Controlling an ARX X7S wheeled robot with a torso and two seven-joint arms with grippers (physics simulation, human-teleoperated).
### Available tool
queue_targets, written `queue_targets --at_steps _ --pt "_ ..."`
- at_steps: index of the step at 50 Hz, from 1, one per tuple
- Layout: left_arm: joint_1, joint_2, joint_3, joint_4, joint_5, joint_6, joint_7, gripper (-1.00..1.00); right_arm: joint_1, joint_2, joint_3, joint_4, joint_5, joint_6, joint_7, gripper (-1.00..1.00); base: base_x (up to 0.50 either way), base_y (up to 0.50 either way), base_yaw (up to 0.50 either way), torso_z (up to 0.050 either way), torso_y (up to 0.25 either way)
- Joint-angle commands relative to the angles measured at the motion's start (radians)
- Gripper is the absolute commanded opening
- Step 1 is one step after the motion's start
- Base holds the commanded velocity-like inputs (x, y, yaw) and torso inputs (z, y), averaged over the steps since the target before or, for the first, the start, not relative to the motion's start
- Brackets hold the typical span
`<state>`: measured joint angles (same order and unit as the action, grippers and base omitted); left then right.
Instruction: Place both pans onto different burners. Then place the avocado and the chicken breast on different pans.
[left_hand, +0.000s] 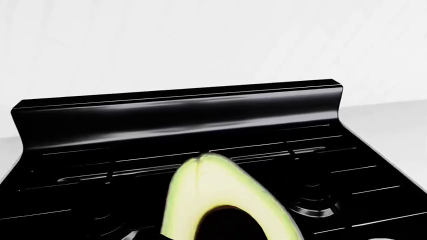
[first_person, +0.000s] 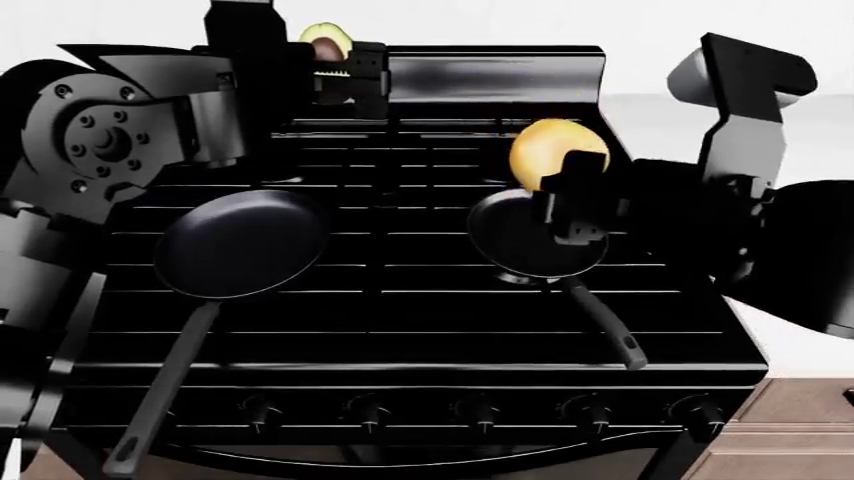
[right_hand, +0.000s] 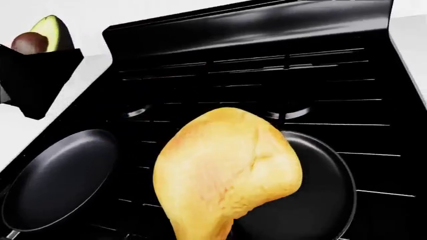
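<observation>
Knobs, five, black, round (first_person: 467, 411), line the near front of one glossy black range (first_person: 400, 300) with bar grates. Burners: two round black ones visible in the right wrist view (right_hand: 288, 113). Pans: two matte black, long-handled; the left pan (first_person: 240, 243) and the right pan (first_person: 521, 240) sit on separate grate areas, well apart. Golden-yellow chicken breast (first_person: 558, 150), one, clamped in the right gripper (first_person: 571, 205) above the right pan. Avocado half (first_person: 326, 42), one, brown pit showing, gripped by the left gripper (first_person: 340, 75) at the far left, above the range's back edge.
</observation>
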<state>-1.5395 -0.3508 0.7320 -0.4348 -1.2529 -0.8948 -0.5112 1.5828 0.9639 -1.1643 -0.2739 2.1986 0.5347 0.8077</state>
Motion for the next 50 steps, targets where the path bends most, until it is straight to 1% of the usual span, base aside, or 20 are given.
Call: queue_targets --at_steps 1,8,19,38,50 --pt "-0.011 0.004 0.010 -0.022 0.018 0.021 -0.004 -1.00 -0.001 -0.057 -0.031 0.146 -0.029 0.073 -0.070 -1.00 0.00 0.00 0.00 0.000 0.000" --pt "-0.012 0.005 0.012 -0.027 0.020 0.023 0.000 -1.00 -0.007 -0.083 -0.052 0.200 -0.074 0.090 -0.097 -1.00 0.00 0.00 0.00 0.000 0.001" --pt "-0.015 0.010 0.017 -0.037 0.024 0.025 0.005 -1.00 -0.032 -0.127 -0.069 0.297 -0.144 0.086 -0.188 -1.00 0.00 0.00 0.00 0.001 0.001" --pt "-0.013 0.005 0.016 -0.025 0.018 0.023 -0.002 -1.00 -0.049 -0.197 -0.123 0.459 -0.197 0.111 -0.205 -1.00 0.00 0.00 0.00 0.001 0.001" --pt "-0.014 0.004 0.016 -0.025 0.017 0.024 -0.001 -1.00 -0.057 -0.229 -0.144 0.523 -0.220 0.121 -0.224 -1.00 0.00 0.00 0.00 0.000 0.001"
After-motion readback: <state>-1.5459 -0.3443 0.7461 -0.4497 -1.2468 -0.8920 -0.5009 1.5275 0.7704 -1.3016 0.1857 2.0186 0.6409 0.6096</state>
